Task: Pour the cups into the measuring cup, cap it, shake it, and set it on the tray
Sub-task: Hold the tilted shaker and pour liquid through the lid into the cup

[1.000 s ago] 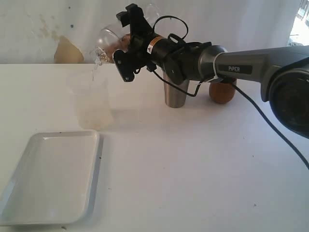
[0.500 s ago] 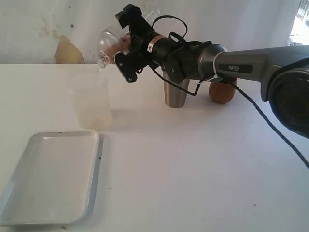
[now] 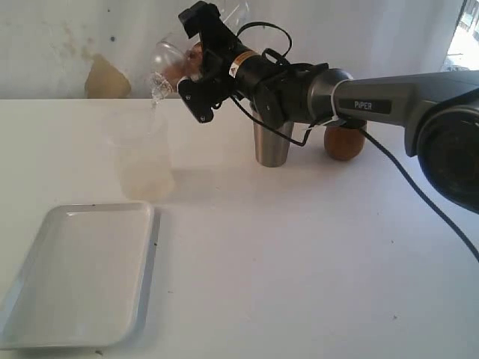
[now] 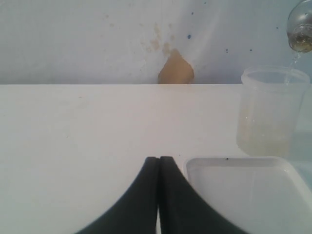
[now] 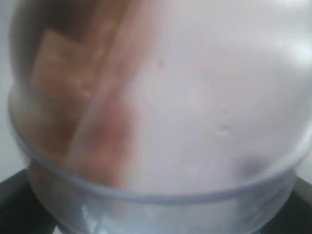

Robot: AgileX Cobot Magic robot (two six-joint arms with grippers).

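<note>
Right gripper (image 3: 188,66), spread wide around a clear dome (image 3: 166,54), pours near the 3 o'clock rim of the measuring cup (image 3: 141,161); drift would wet the desk (image 3: 299,247). Left gripper (image 4: 159,165) closed, empty.

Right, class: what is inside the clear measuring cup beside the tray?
The measuring cup holds pale yellowish liquid in its lower part, and a thin stream falls in from the clear vessel tilted above. Its cloudy wall blurs anything smaller.

A white worktop (image 3: 299,262) runs back to a pale wall (image 3: 45,37) marked with faint brownish stains. A tan patch (image 3: 105,78), rounded and pointed on top, shows at the wall's foot.
</note>
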